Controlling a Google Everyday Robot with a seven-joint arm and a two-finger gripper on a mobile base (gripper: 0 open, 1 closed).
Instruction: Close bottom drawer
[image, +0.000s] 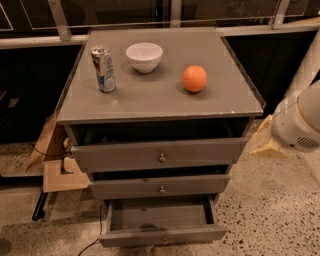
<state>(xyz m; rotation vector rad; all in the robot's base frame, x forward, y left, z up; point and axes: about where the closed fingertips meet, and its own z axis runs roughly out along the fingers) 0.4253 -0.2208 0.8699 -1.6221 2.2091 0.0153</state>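
Note:
The bottom drawer (162, 235) of the grey cabinet is pulled far out, with its slim front panel near the lower edge of the camera view. Its inside (160, 214) looks empty. Its small knob sits at the centre of the front. My gripper (261, 144) shows as a cream-coloured part at the end of the white arm (300, 117). It hangs to the right of the cabinet, level with the top drawer, above and to the right of the bottom drawer, and touches nothing.
The top drawer (160, 156) and middle drawer (160, 187) stand slightly out. On the cabinet top are a can (103, 69), a white bowl (144, 56) and an orange (194, 78). A cardboard box (57, 167) lies on the floor at the left.

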